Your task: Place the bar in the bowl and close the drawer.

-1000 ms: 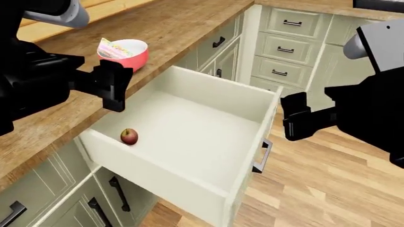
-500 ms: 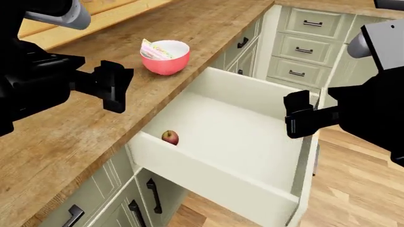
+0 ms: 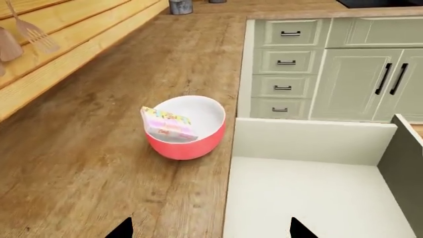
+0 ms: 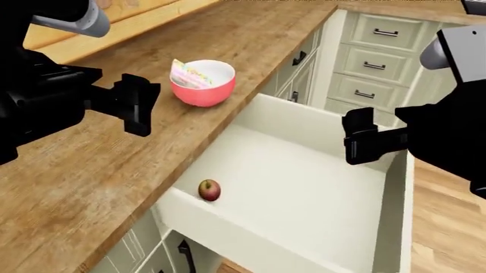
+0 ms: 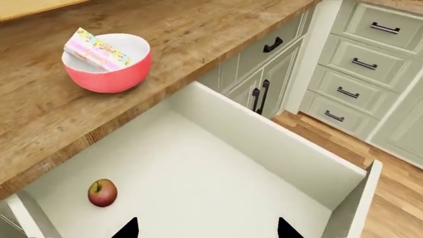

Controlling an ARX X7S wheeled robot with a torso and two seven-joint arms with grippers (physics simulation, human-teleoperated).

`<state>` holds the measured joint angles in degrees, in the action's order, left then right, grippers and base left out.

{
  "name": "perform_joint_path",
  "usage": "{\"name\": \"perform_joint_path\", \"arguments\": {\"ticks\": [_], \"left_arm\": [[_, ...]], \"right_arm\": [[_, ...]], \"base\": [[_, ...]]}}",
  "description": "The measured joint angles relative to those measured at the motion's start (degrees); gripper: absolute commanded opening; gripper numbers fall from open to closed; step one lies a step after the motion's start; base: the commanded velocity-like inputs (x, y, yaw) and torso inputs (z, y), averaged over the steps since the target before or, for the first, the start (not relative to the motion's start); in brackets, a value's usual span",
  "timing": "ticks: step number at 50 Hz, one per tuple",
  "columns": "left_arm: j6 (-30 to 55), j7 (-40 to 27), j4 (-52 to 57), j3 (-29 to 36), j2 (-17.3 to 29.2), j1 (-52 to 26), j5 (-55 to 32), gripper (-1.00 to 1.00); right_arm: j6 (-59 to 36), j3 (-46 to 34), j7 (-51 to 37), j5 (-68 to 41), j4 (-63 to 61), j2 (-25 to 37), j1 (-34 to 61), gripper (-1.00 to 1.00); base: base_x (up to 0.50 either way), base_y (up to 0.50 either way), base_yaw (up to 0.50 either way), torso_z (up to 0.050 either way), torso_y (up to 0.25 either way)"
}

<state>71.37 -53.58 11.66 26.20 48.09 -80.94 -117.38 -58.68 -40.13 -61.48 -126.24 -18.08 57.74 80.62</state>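
Observation:
The bar (image 4: 190, 74) leans inside the coral-red bowl (image 4: 202, 91) on the wooden counter; the bar also shows in the left wrist view (image 3: 169, 124) and the right wrist view (image 5: 96, 49), as does the bowl (image 3: 188, 144) (image 5: 109, 74). The drawer (image 4: 296, 187) stands pulled wide open, white inside, with a small apple (image 4: 209, 190) near its front left corner. My left gripper (image 4: 139, 104) is open and empty above the counter, short of the bowl. My right gripper (image 4: 359, 136) is open and empty above the drawer's right side.
A stack of narrower green drawers (image 4: 372, 57) stands at the far right past the corner. Cabinet doors with black handles (image 5: 261, 96) sit under the counter beside the open drawer. Wooden utensils (image 3: 29, 32) hang on the wall panel. Wood floor (image 4: 448, 227) lies at the right.
The view has shifted: the drawer, bowl and apple sit further right and lower in the head view than before. Both grippers keep their places in the frame and stay open.

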Motion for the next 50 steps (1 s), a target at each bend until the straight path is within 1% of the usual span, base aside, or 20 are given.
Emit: {"name": "perform_joint_path", "arguments": {"ticks": [8, 18, 50], "left_arm": [[-0.1, -0.1, 0.1, 0.3, 0.0, -0.3, -0.2, 1.0], [-0.2, 0.0, 0.2, 0.7, 0.1, -0.5, 0.0, 1.0], [-0.6, 0.4, 0.4, 1.5, 0.4, -1.0, -0.3, 1.0]], "right_arm": [[0.2, 0.0, -0.1, -0.1, -0.1, 0.2, 0.2, 1.0], [0.6, -0.2, -0.5, 0.4, 0.0, 0.3, 0.0, 1.0], [0.8, 0.2, 0.6, 2.2, -2.1, 1.2, -0.5, 1.0]], "base": [[0.23, -0.44, 0.0, 0.0, 0.0], [0.01, -0.02, -0.02, 0.0, 0.001], [-0.01, 0.02, -0.5, 0.0, 0.0]]}}
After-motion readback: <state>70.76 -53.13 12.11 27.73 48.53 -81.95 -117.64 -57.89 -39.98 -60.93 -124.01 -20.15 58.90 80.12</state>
